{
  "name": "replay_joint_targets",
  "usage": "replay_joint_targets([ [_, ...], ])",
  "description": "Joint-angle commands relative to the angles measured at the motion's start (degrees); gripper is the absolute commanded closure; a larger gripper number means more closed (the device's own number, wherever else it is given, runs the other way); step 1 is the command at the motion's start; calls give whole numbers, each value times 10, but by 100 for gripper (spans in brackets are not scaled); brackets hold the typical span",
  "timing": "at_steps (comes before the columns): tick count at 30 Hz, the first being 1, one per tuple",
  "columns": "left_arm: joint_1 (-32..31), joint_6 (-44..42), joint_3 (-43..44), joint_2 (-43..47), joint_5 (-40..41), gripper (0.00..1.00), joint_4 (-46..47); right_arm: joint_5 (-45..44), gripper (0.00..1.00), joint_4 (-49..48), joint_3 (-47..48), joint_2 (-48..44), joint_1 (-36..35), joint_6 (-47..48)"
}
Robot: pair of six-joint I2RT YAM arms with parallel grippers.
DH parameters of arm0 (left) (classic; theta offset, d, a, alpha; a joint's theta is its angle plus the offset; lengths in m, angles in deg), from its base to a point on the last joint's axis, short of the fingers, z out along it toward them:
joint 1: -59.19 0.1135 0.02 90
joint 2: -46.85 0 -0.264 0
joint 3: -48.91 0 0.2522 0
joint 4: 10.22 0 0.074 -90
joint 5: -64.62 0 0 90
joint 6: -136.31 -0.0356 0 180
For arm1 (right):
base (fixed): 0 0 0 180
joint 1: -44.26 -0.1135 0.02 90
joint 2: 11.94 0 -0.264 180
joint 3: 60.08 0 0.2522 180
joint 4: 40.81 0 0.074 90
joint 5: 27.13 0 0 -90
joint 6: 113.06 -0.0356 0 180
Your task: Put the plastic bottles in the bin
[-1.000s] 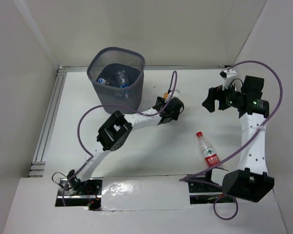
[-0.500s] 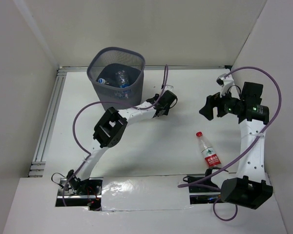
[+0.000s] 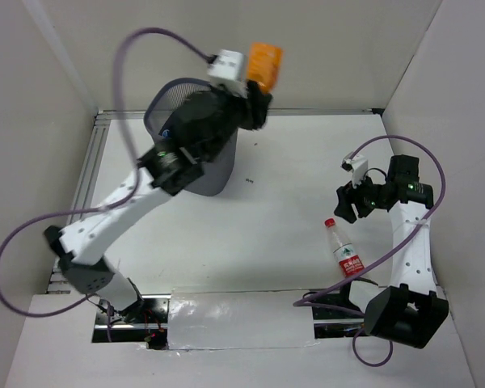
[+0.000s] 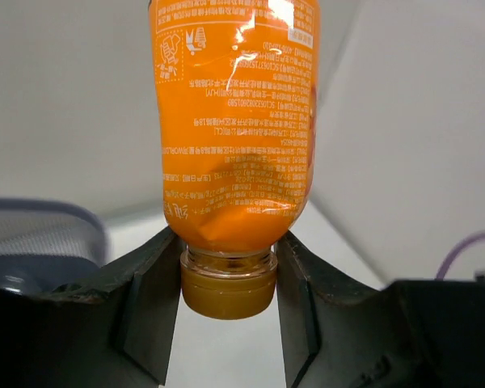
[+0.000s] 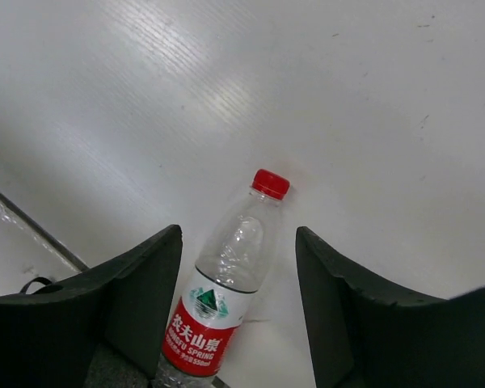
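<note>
My left gripper (image 3: 257, 87) is raised high by the bin's far right rim, shut on the neck of a short orange bottle (image 3: 265, 65). In the left wrist view both fingers (image 4: 149, 307) pinch that orange bottle (image 4: 234, 121) just above its cap. The dark wire-mesh bin (image 3: 214, 171) stands at the back left, largely covered by my left arm. A clear red-capped bottle (image 3: 345, 249) with a red label lies on the table at the right. My right gripper (image 3: 347, 202) hangs open just over its cap end. Its fingers straddle the bottle (image 5: 226, 283) without touching it.
White walls close in the table at the back and on both sides. A metal rail (image 3: 81, 202) runs along the left edge. The bin's rim (image 4: 40, 212) shows low at the left of the left wrist view. Purple cables loop off both arms.
My left arm closed on the orange bottle on the table and swung it up high beside the bin. My right arm came down toward the red-capped bottle, its jaws narrowing.
</note>
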Motion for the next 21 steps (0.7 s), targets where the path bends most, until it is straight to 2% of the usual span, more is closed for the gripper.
replay_joint_targets([
  [1,30,-37,-31,56,92,100,19,-2,36,0,3,-2,5,24],
  [3,61,-22,-59,94,111,100,1,-2,33,0,3,-2,5,24],
  [6,133,26,-114,121,117,100,-44,-10,19,-6,10,12,-1,24],
  [10,224,66,-189,140,62,100,-44,-23,15,-7,21,28,-36,10],
  [15,281,88,-195,101,-13,100,-28,-53,13,-12,21,33,-75,-15],
  [18,295,88,-171,72,-36,95,-21,-69,8,-18,15,27,-90,-29],
  [19,295,88,-164,54,-36,74,-27,-74,4,-26,8,27,-97,-38],
  [20,295,88,-147,47,-42,61,-38,-81,0,-31,8,27,-105,-44],
  [21,295,88,-141,42,-48,36,-38,-81,0,-31,8,27,-105,-44],
])
